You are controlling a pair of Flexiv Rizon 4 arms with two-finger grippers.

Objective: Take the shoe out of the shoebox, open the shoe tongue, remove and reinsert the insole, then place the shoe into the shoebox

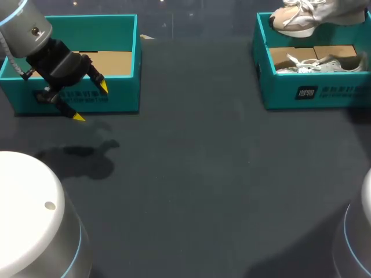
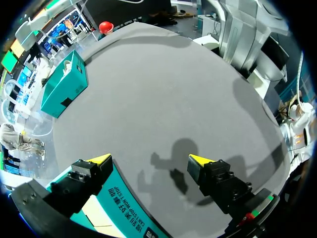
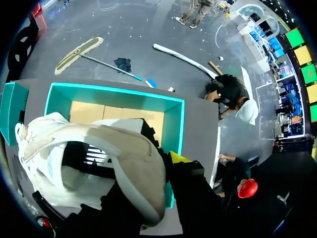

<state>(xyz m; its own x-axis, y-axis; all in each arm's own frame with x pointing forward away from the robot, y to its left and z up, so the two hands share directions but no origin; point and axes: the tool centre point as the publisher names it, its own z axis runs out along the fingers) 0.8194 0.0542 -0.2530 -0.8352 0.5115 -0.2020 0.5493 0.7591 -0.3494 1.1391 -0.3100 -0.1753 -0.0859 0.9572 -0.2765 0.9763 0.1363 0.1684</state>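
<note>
A beige and white shoe (image 1: 297, 21) hangs above the back left corner of the right teal shoebox (image 1: 313, 92). My right gripper (image 3: 148, 161) is shut on the shoe (image 3: 99, 148) at its heel collar. One yellow fingertip (image 3: 178, 157) shows outside the collar; the other is hidden by the shoe. Below the shoe lies the box's cardboard floor (image 3: 86, 111). A second white shoe (image 1: 319, 63) lies inside that box. My left gripper (image 1: 90, 102) is open and holds nothing, at the front wall of the left teal shoebox (image 1: 87, 18). In the left wrist view the left gripper (image 2: 149, 159) has one finger over that box's printed wall (image 2: 124, 203).
The left box shows only its cardboard floor (image 1: 110, 62). Dark grey tabletop (image 1: 191, 174) stretches between the two boxes. My arms' white bases (image 1: 29, 208) stand at the near corners. Far to the right of the left gripper is the right shoebox (image 2: 64, 84).
</note>
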